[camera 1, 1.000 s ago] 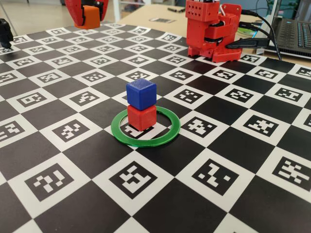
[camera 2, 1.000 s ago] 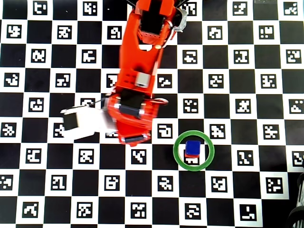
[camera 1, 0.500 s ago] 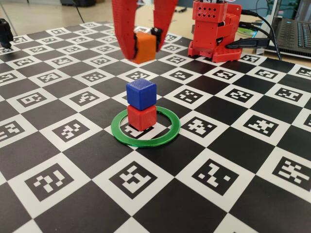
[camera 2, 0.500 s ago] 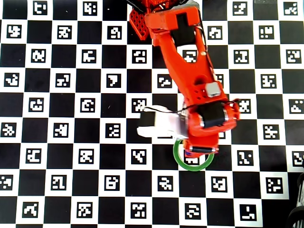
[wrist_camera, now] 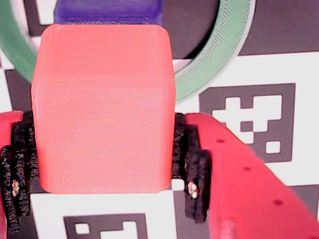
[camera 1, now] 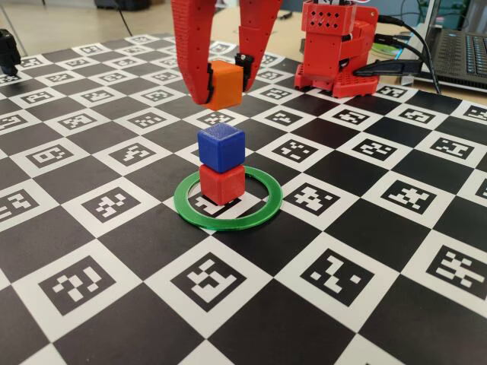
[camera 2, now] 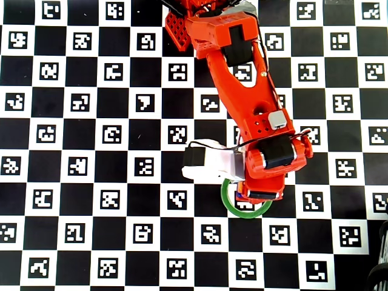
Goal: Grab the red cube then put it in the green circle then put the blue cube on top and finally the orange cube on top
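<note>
In the fixed view the red cube [camera 1: 222, 184] stands inside the green circle [camera 1: 228, 223], and the blue cube [camera 1: 221, 147] sits on top of it. My gripper [camera 1: 224, 85] hangs above and slightly behind this stack, shut on the orange cube [camera 1: 225, 84]. A gap shows between the orange and blue cubes. The wrist view shows the orange cube [wrist_camera: 102, 107] clamped between the black pads [wrist_camera: 192, 164], with the blue cube [wrist_camera: 107, 11] and the green circle [wrist_camera: 219, 59] just beyond it. From overhead my arm hides the stack; only part of the green circle [camera 2: 225, 200] shows.
The arm's red base [camera 1: 335, 46] stands at the back of the checkered marker board [camera 1: 335, 274]. A laptop [camera 1: 460, 53] and cables lie at the back right, off the board. A small black object [camera 1: 7, 49] sits at the far left edge.
My gripper has carried the orange cube from the back left toward the stack. Over the last half second it came a little nearer and lower. The stack has not moved.
</note>
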`<state>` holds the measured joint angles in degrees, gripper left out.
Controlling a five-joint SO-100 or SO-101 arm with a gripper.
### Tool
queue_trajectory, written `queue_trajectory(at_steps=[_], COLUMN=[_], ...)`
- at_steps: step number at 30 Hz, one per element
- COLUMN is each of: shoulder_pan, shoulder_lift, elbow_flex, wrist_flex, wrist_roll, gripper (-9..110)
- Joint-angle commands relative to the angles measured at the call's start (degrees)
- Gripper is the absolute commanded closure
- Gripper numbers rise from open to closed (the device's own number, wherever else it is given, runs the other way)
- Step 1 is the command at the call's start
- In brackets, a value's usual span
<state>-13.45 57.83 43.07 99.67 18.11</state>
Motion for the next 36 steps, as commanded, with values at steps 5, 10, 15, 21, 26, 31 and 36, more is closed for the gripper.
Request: queue_trajectory(at_steps=[5, 10, 15, 21, 26, 31, 36], shoulder_pan=[0.62, 0.26, 0.09, -0.35, -1.05, -1.85, -2.02], shoulder_lift=[0.79, -0.88, -1.58, -1.85, -1.93, -2.20, -2.29], elbow_flex=[-1.05, -1.76, -1.93, -3.25, -3.69, -3.69, -3.87], wrist_flex=[-0.97, -1.49, -1.93, -2.02, -2.29, -2.37, -2.55], wrist_roll=[0.00, 0.09, 0.53, 0.53, 0.09, 0.26, 0.26], gripper=[93, 93, 93, 93, 93, 93, 93])
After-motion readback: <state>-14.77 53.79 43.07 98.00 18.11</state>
